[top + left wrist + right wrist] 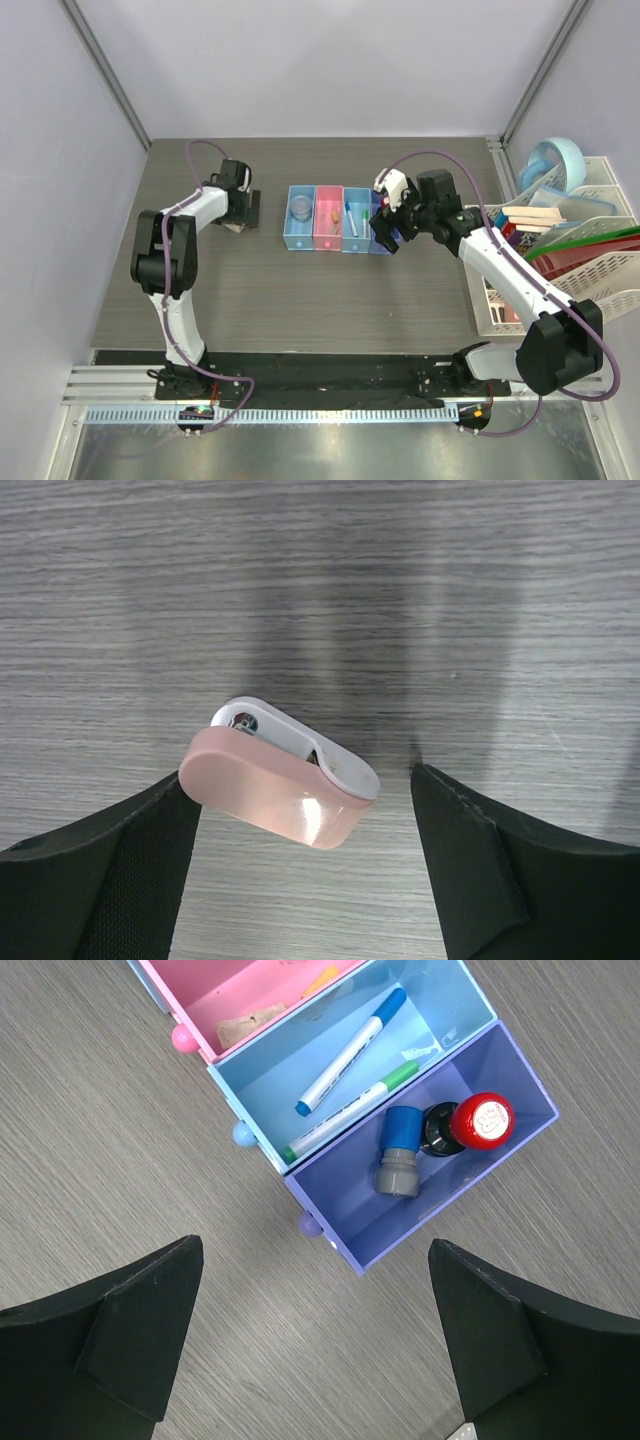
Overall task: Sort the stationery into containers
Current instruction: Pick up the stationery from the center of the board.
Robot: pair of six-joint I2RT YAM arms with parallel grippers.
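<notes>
The pink and white pencil sharpener lies on the table between the open fingers of my left gripper (300,825); its left end is at the left finger (140,865). It shows faintly in the top view (233,228) under my left gripper (240,215). My right gripper (315,1310) is open and empty above the near end of the darker blue bin (450,1200), which holds the red-capped black bottle (478,1122) and a blue-grey cylinder (400,1152). The light blue bin (275,1080) holds two white pens (350,1050). The tan block (240,1028) lies in the pink bin (225,990). The clear roll (300,207) is in the leftmost bin.
The large white rack (560,290) with books and folders stands at the right edge, close behind my right arm. A light blue ring-shaped object (556,160) sits at its far end. Grey walls close in the left, right and back.
</notes>
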